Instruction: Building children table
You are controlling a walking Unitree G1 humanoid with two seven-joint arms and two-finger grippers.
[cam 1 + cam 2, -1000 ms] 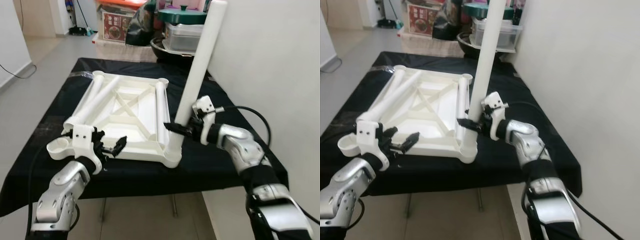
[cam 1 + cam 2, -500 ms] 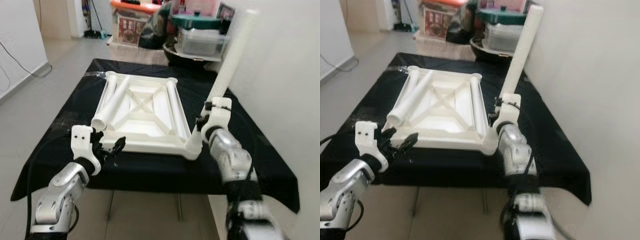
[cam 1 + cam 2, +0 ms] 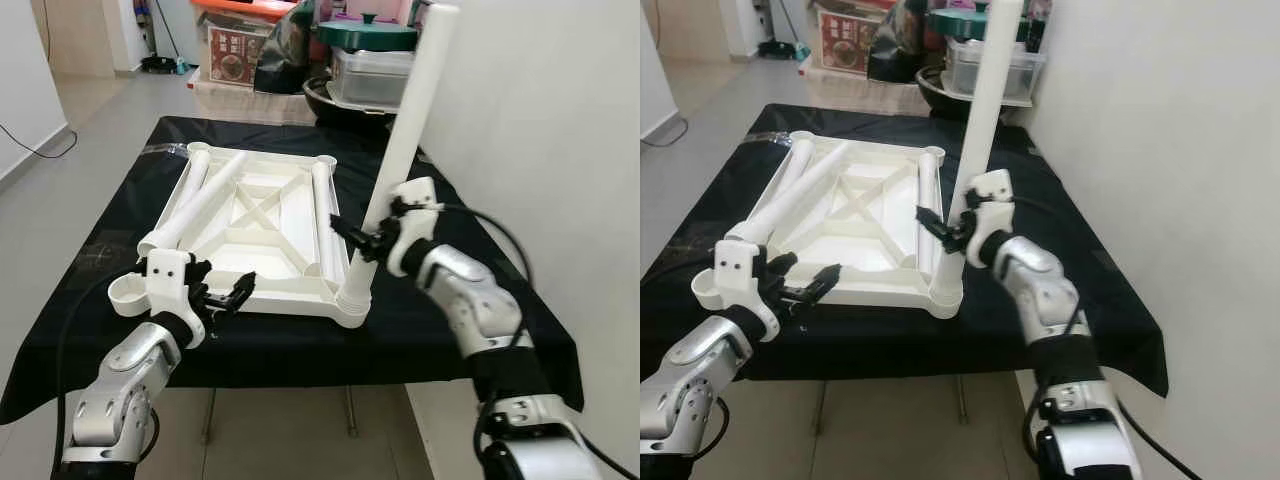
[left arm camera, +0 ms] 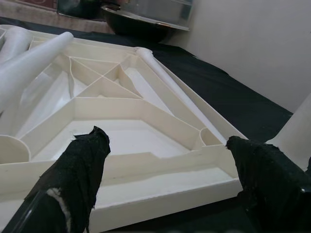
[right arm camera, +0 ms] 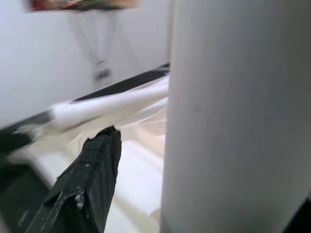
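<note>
white tabletop (image 3: 265, 225) lies upside down; right gripper (image 3: 362, 238) is open around the standing leg (image 3: 400, 165); left gripper (image 3: 225, 296) gapes near its edge.

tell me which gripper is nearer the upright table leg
Right. The right gripper is at the upright leg, fingers around it; the left gripper hovers open at the tabletop's near edge.
</note>
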